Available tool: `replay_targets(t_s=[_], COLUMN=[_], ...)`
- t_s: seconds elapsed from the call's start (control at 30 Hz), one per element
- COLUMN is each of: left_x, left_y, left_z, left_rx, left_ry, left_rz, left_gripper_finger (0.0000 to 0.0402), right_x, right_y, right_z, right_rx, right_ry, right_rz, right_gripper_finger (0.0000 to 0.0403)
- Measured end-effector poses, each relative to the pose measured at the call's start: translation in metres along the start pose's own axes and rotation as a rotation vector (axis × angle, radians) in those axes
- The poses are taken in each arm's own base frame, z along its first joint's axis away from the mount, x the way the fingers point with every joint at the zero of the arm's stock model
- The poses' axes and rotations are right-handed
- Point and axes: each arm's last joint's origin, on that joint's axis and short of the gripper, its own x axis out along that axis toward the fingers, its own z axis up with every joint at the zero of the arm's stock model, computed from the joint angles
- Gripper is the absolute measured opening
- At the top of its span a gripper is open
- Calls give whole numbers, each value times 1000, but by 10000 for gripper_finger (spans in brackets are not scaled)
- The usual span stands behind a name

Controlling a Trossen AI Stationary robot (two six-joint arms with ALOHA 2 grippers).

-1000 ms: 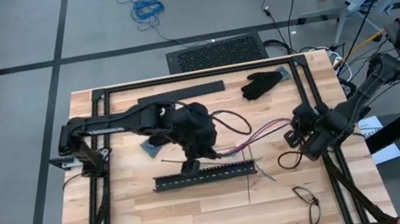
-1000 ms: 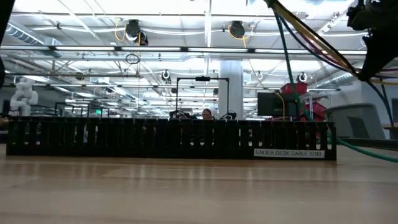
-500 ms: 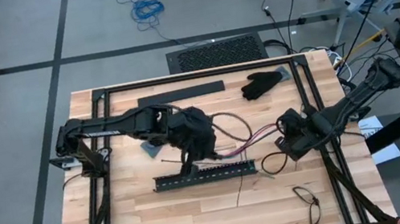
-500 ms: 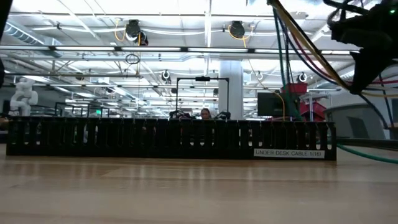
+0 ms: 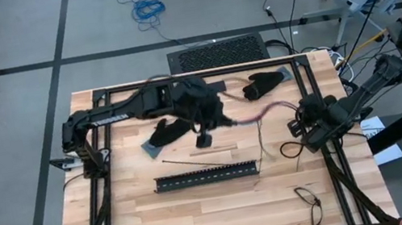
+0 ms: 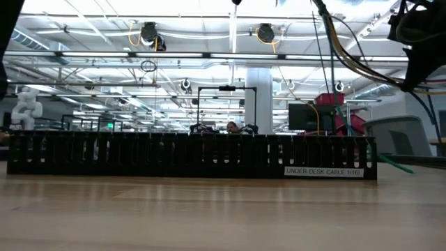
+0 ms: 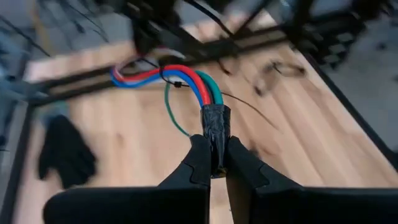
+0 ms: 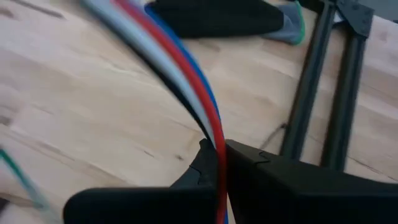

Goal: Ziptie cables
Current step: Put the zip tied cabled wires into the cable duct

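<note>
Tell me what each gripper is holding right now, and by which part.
Both hold the cables. The left gripper is shut on the bundle's black-taped end; the right gripper is shut on the loose wires farther along.

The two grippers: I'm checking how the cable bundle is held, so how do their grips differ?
The left gripper pinches the cables at their black-taped end; the right gripper pinches bare coloured wires farther along. In the high view the left gripper sits near the table's middle, the right gripper by the right edge. Both are shut on the same bundle.
</note>
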Motion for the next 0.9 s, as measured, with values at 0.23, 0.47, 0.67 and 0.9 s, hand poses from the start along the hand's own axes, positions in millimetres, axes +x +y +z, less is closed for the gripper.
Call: replay_targets(t_s=[0.23, 0.47, 0.67, 0.9], left_x=[-7, -10, -10, -9], left_y=[31, 38, 31, 28], left_z=[-7, -18, -30, -29], left_rx=[-45, -31, -65, -60], left_ry=[-11, 77, 192, 194], left_rz=[90, 93, 27, 15], left_gripper_finger=[22, 22, 22, 22], right_x=[0, 4, 6, 22], right_y=[-4, -3, 5, 19], right_z=[6, 11, 15, 15], right_rx=[35, 72, 56, 109], right_ry=[-25, -55, -71, -117], right_rz=[24, 2, 45, 102], right_gripper_finger=[0, 26, 76, 155])
